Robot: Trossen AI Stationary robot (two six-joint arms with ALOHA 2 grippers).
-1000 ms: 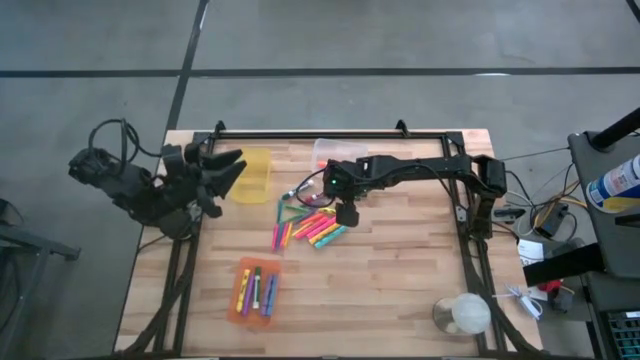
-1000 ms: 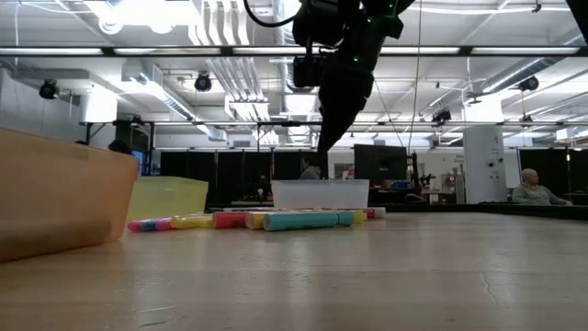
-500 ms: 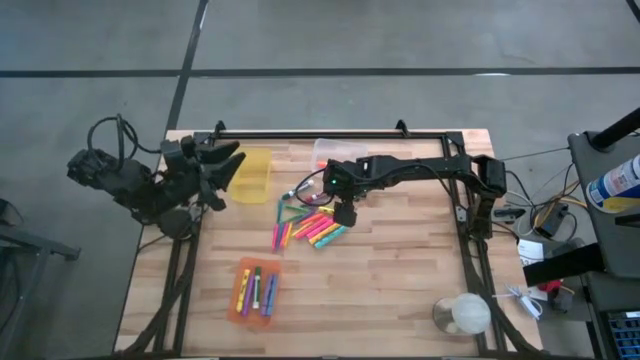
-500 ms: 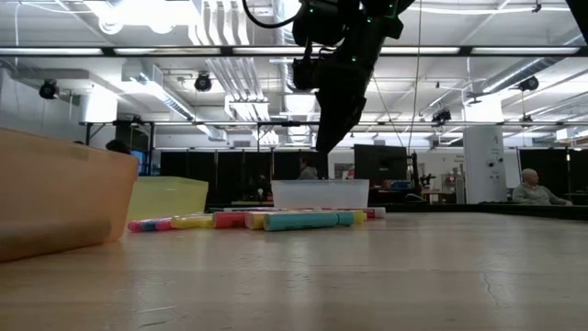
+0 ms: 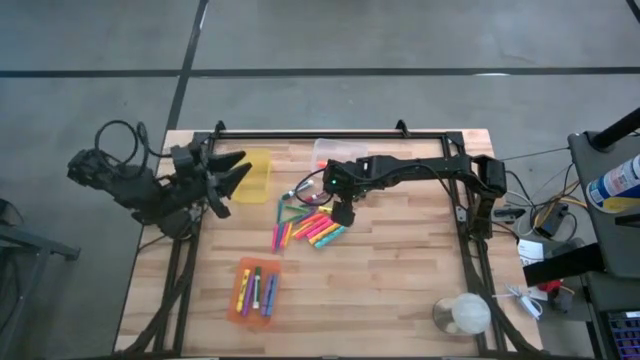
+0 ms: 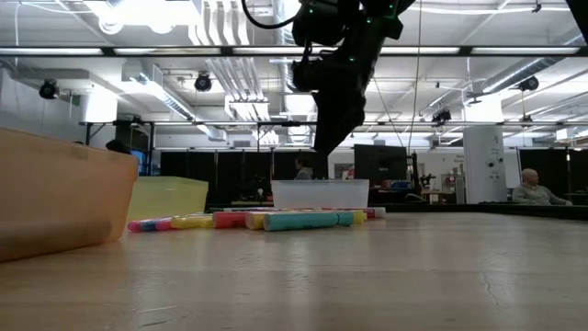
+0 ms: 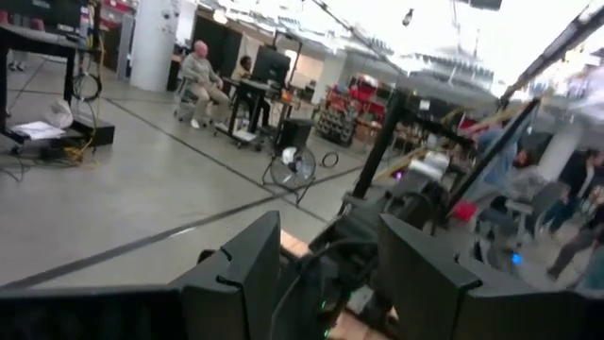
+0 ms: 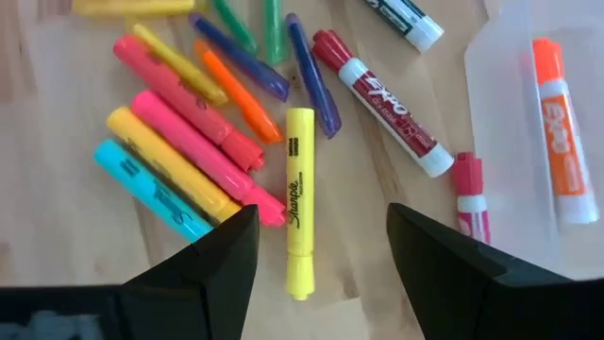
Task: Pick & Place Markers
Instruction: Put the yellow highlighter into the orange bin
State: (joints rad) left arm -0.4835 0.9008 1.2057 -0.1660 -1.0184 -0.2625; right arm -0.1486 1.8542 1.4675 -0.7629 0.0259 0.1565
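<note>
- While several markers (image 5: 254, 290) already lie in the orange bin (image 5: 237, 309), the high view shows a pile of markers (image 5: 308, 226) left on the wooden table (image 5: 400, 280).
- Low view: right gripper (image 6: 328, 138) hangs above them, beneath hall lights.
- Left wrist: left gripper (image 7: 330, 260), jaws wide, empty.
- Right wrist: jaws wide over a yellow marker (image 8: 299, 200).

Counts on the counter (image 5: 400, 290)

Three bins — one orange (image 5: 256, 291), one yellow (image 5: 254, 176), one clear (image 5: 330, 151); about four markers in the orange bin; a loose pile of markers (image 5: 308, 226) — over a dozen, exact count unclear.
</note>
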